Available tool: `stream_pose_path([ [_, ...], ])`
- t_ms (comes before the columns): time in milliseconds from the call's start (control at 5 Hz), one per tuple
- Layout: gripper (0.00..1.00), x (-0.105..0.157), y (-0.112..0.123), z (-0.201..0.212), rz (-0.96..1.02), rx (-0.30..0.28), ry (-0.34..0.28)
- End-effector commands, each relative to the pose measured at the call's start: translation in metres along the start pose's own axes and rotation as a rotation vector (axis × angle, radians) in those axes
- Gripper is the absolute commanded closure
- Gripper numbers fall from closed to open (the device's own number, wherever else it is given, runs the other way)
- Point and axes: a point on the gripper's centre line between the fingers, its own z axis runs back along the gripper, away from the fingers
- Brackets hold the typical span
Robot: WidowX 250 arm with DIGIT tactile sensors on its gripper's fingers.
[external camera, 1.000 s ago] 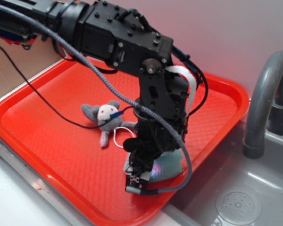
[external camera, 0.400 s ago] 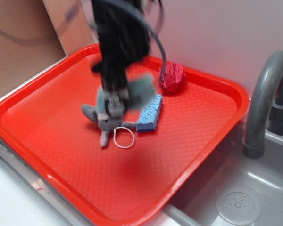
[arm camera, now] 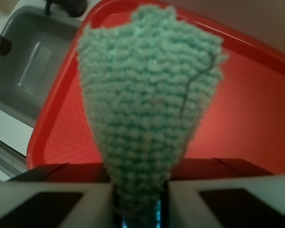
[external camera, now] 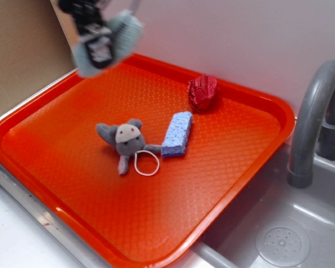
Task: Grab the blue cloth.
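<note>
Up at the far-left corner, gripper clamped tight on the blue cloth, pinched between both fingers (bulk fanning past the tips), high above the red tray. Below: mouse, sponge, red ball.

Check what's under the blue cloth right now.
Nothing touches it: the blue cloth hangs pinched in the tool, with the bare far-left corner of the red tray below. The wrist view's middle is covered by cloth.
</note>
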Motion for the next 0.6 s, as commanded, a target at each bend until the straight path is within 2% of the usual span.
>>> stream_pose_path([
  [0, 1.0, -0.049, 0.026, 0.063, 0.255, 0.132, -0.106],
  [200, 1.0, -0.051, 0.032, 0.069, 0.303, 0.233, -0.099],
  [400, 1.0, -0.055, 0.034, 0.073, 0.304, 0.267, -0.078],
])
